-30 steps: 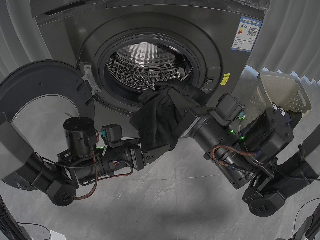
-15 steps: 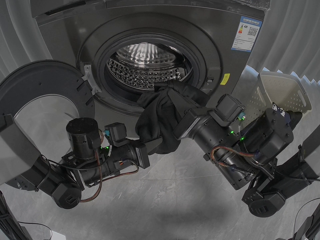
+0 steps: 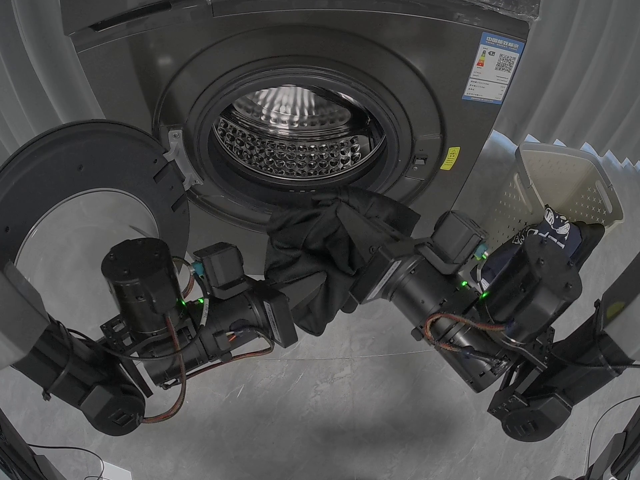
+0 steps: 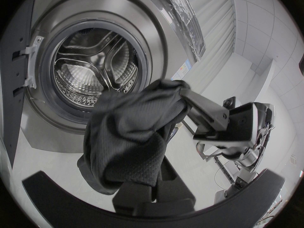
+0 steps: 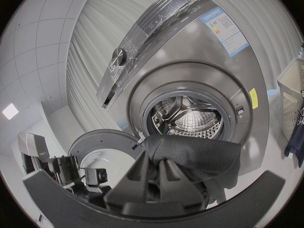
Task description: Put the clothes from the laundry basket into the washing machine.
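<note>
Now left gripper and right gripper both clamp the black garment just outside the drum rim.

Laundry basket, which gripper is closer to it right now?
Right. The right gripper, clamping the black garment, lies between that garment and the laundry basket; the left gripper is beyond the garment, farther away.

A black mesh garment hangs in front of the washing machine, below and just outside its open drum. The right end effector pinches the garment's upper corner. Its lower end is clamped in the left end effector.
</note>
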Tool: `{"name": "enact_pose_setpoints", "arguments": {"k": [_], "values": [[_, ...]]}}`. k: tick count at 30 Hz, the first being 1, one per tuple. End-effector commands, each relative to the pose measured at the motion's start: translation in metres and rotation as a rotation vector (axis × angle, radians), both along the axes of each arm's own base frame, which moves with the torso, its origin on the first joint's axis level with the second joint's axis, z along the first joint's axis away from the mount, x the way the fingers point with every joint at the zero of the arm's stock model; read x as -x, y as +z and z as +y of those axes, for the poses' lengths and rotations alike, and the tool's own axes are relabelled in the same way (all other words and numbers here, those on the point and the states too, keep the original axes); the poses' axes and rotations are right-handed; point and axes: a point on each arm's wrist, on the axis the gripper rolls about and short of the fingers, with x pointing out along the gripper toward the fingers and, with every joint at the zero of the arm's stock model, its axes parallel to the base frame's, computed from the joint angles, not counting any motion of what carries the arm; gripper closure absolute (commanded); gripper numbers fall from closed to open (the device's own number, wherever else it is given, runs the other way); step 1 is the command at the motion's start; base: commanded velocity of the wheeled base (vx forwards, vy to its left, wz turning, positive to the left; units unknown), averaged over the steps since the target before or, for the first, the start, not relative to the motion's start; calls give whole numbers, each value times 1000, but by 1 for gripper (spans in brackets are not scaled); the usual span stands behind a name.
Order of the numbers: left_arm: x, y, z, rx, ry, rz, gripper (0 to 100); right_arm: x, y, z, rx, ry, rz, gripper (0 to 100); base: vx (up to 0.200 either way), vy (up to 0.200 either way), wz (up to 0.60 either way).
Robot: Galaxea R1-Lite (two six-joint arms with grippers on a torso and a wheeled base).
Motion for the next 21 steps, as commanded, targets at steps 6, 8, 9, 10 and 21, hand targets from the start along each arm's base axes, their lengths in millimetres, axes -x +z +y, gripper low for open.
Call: {"name": "enact_pose_setpoints", "arguments": {"k": [6, 8, 9, 10, 21], "values": [[8, 20, 9, 58, 28, -65, 100, 7, -17, -6, 58, 6, 50, 0, 0, 0, 0], [5, 24, 8, 73, 67, -85, 100, 11, -22, -10, 78, 9, 65, 0, 0, 0, 0], [3, 27, 7, 83, 80, -95, 100, 14, -22, -13, 84, 10, 68, 0, 0, 0, 0], [1, 29, 7, 91, 96, -104, 100, 17, -21, -16, 86, 10, 70, 0, 0, 0, 0], [-5, 53, 3, 154, 145, -172, 100, 35, -52, -37, 235, 44, 146, 0, 0, 0, 0]]}}
